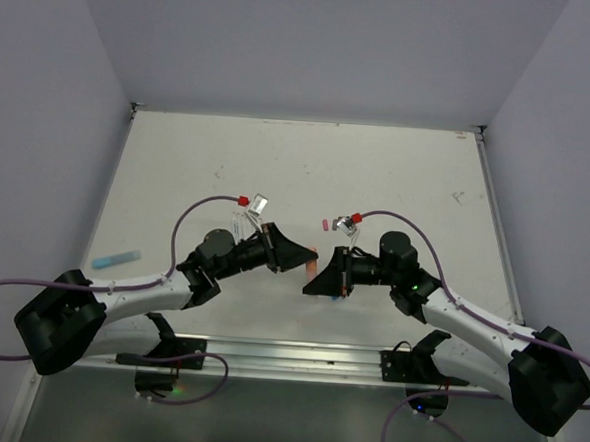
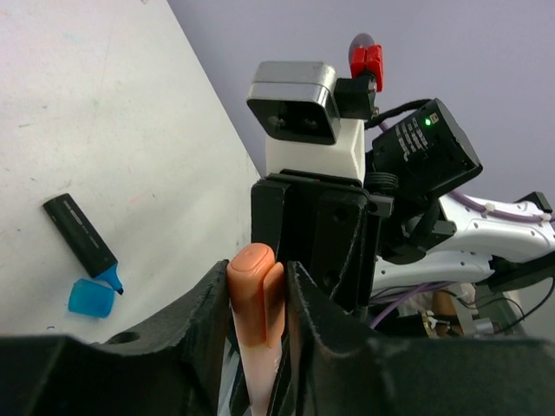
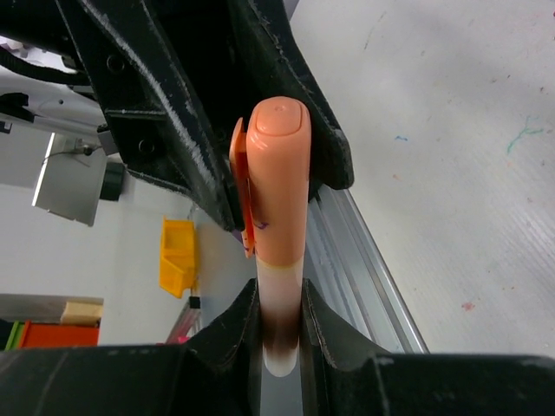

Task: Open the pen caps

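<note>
L fingers [image 2: 195,334] clamped on orange cap [image 3: 276,173]; R fingers [image 3: 338,347] clamped on marker body [image 3: 279,299]. Long axis runs btwn my two arms, so I'd pull straight apart.

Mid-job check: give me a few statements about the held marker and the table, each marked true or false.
1. The left tool is closed on the orange cap, and the right tool is closed on the pale barrel. True.
2. The orange cap is already off. False: it sits on the barrel.
3. The black marker on the table is uncapped, and its blue cap lies by its tip. True.
4. The pale blue marker lies on the table's right side. False: it lies on the left side, near the left arm.
</note>
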Controlling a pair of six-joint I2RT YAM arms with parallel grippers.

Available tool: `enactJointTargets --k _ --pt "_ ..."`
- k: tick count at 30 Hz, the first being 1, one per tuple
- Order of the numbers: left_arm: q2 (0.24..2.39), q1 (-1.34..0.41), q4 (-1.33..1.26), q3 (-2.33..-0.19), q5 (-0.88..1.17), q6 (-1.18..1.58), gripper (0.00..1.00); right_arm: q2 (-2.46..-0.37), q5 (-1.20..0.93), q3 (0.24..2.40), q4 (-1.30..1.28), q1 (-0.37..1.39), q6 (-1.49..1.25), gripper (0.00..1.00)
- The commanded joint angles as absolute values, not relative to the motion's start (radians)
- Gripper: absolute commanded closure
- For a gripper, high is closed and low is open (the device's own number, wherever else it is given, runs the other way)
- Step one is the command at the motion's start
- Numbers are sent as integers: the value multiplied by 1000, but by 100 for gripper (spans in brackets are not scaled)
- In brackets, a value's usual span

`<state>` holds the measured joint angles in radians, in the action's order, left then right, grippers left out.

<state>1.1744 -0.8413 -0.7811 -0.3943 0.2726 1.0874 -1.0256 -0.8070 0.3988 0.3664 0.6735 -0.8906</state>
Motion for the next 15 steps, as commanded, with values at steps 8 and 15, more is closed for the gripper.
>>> enactJointTargets --k 8,15 --pt "1152 -836 -893 -376 394 1061 52 -1026 -810 410 439 672 -926 100" --pt "1187 -833 -933 -390 414 1075 60 -1065 -824 388 528 672 -974 100"
